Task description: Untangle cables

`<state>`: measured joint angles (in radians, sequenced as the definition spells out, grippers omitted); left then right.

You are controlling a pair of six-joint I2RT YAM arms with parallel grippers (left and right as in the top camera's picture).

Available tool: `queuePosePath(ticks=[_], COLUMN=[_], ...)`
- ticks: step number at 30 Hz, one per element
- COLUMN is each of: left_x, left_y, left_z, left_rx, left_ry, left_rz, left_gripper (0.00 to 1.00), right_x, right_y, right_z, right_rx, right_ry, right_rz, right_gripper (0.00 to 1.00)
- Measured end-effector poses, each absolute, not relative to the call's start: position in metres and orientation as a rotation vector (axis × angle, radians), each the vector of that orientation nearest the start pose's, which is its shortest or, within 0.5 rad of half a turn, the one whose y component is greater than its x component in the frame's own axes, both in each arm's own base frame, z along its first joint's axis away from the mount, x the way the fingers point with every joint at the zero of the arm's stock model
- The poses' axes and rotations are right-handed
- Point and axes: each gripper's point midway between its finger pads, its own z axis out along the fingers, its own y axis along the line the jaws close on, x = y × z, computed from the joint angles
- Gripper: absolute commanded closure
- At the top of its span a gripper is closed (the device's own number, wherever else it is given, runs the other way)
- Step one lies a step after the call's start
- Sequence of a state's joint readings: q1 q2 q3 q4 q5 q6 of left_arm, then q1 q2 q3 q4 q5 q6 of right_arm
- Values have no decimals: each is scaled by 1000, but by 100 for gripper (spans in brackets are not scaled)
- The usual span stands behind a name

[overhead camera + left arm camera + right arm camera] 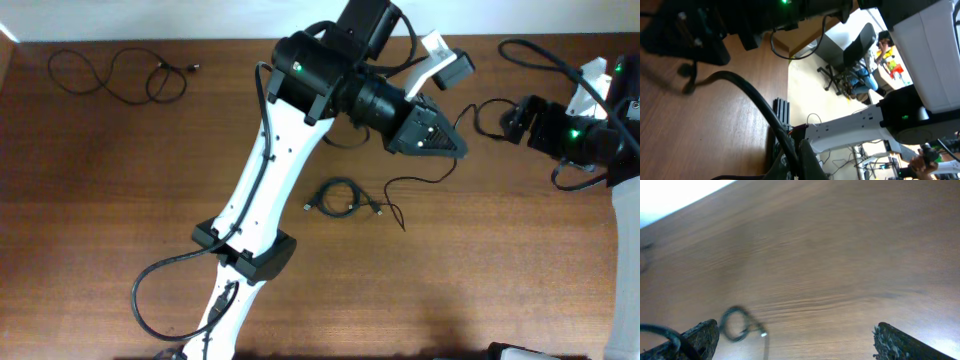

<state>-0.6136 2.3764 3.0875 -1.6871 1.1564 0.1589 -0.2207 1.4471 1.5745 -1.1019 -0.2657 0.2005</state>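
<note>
Wooden bench (120, 250): one cable (115, 75) free (far from jaws); knotted coil (340, 197) pending, ahead of my gaping right jaws; left jaws, can't tell.

Overhead view: even, diffuse light covers my surface (450, 280). Shadows beside my left arm (262, 175) are soft and short, focus is sharp throughout, and a white patch clips at the upper left corner. Left wrist view: near black parts are dark and defocused, and the room (840, 75) beyond the surface edge is overexposed. Right wrist view: blur smears the wood grain and the cable (740, 311). The upper left corner burns white, and the fingertips (702, 336) of my right tool (797, 340) sit dim at the lower edge.
</note>
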Motion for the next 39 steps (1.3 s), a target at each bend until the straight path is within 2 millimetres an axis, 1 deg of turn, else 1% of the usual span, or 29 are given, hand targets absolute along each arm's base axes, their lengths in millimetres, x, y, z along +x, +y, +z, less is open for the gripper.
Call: queuePosePath(ticks=[1, 4, 6, 8, 10, 11, 16, 18, 19, 21, 22, 24, 26, 29, 34, 35, 39], left_x=[269, 284, 297, 317, 331, 335, 348, 358, 361, 370, 375, 380, 382, 380, 361, 353, 335], left_y=[-379, -370, -364, -354, -347, -344, -337, -330, -328, -320, -314, -310, -308, -310, -331, -339, -354], left_z=[383, 379, 373, 359, 348, 345, 334, 326, 324, 318, 316, 314, 313, 313, 314, 316, 324], left_rx=[1303, 1257, 1220, 1141, 1088, 1071, 1024, 982, 963, 909, 872, 842, 823, 832, 941, 978, 1096], left_ry=[1995, 2030, 2073, 2170, 2237, 2258, 2315, 2354, 2370, 2407, 2428, 2442, 2451, 2448, 2412, 2398, 2323], left_rz=[-1646, -1595, -1528, -1393, -1277, -1239, -1103, -1003, -972, -885, -840, -805, -795, -800, -831, -858, -981], left_gripper=[100, 100, 100, 100, 100, 100, 100, 100, 100, 100, 100, 100, 100, 100, 100, 100, 100], right_x=[354, 349, 345, 342, 340, 340, 352, 352, 351, 345, 340, 331, 327, 328, 343, 346, 347], right_y=[-46, -56, -62, -66, -67, -65, -36, -28, -29, -34, -41, -50, -57, -55, -33, -24, -10], right_z=[263, 259, 257, 255, 254, 254, 262, 264, 263, 258, 254, 249, 246, 246, 253, 255, 259], right_rx=[521, 622, 689, 777, 834, 858, 853, 864, 873, 907, 937, 975, 993, 980, 805, 742, 656], right_ry=[2503, 2504, 2504, 2493, 2482, 2476, 2448, 2446, 2450, 2468, 2482, 2499, 2505, 2511, 2521, 2528, 2535], right_rz=[253, 191, 161, 137, 145, 163, 427, 490, 488, 433, 376, 286, 225, 240, 411, 471, 569], right_gripper=[1, 2, 2, 2, 1, 2, 1, 0, 2, 3, 2, 2, 2, 0, 1, 2, 1])
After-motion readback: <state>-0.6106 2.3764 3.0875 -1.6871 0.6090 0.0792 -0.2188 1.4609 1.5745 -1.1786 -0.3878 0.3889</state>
